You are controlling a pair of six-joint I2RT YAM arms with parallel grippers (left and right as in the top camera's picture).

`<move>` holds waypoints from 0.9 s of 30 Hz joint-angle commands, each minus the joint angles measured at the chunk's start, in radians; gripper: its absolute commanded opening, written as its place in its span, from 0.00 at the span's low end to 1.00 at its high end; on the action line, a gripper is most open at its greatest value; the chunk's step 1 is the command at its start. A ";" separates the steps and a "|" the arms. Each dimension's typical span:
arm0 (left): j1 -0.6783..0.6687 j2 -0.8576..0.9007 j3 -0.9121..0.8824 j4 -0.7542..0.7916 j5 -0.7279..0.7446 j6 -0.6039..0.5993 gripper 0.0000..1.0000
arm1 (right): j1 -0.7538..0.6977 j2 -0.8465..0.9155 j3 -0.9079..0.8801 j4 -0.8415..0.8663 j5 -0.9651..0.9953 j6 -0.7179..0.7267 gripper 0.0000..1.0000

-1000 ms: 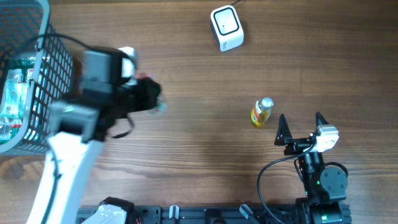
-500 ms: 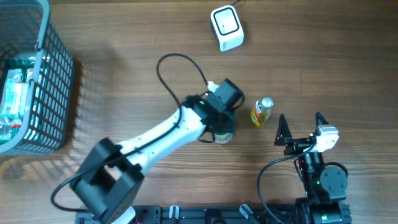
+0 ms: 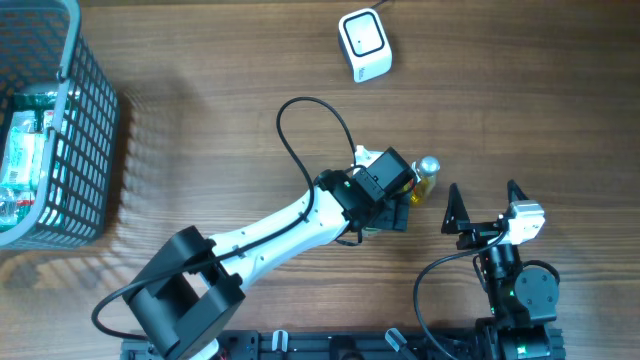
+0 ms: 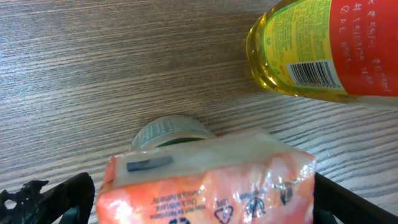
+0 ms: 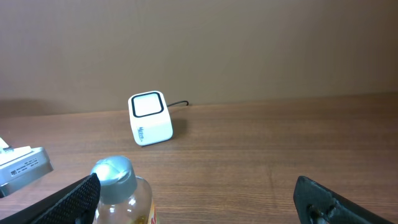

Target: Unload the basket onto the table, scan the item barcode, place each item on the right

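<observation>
Orange crinkled plastic pouch [image 4: 205, 180], woodgrain table [image 4: 124, 62]

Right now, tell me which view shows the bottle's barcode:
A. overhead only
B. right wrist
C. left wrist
C: the bottle shows its black bars plainly in the left wrist view, while the right wrist view catches only its top.

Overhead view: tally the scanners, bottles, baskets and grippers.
Scanner: 1
Bottle: 1
Basket: 1
Grippers: 2, left gripper and right gripper
Total: 5
</observation>
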 commanded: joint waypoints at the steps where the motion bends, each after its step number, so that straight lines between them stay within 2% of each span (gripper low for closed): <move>1: -0.003 -0.066 0.000 -0.002 -0.019 -0.006 1.00 | -0.005 -0.003 -0.001 0.003 0.014 -0.010 1.00; 2: -0.003 -0.122 0.000 -0.019 -0.019 -0.007 1.00 | -0.005 -0.003 -0.001 0.003 0.014 -0.010 1.00; 6: -0.004 -0.161 0.000 -0.039 -0.011 -0.006 1.00 | -0.005 -0.003 -0.001 0.003 0.014 -0.010 1.00; 20: -0.042 -0.081 -0.004 -0.053 -0.034 -0.006 0.98 | -0.005 -0.003 -0.001 0.003 0.014 -0.010 1.00; 21: -0.042 -0.082 -0.004 -0.053 -0.050 -0.006 0.91 | -0.005 -0.003 -0.001 0.003 0.014 -0.010 1.00; 22: -0.042 -0.082 -0.004 -0.053 -0.050 -0.006 0.89 | -0.005 -0.003 -0.001 0.003 0.014 -0.010 1.00; 23: -0.042 -0.083 -0.004 -0.049 -0.050 -0.006 0.82 | -0.005 -0.003 -0.001 0.003 0.014 -0.010 1.00; 25: -0.042 -0.084 -0.004 -0.045 -0.050 -0.006 0.50 | -0.005 -0.003 -0.001 0.003 0.014 -0.010 1.00; 27: -0.042 -0.086 -0.004 -0.048 -0.050 -0.006 0.41 | -0.005 -0.003 -0.001 0.003 0.014 -0.010 1.00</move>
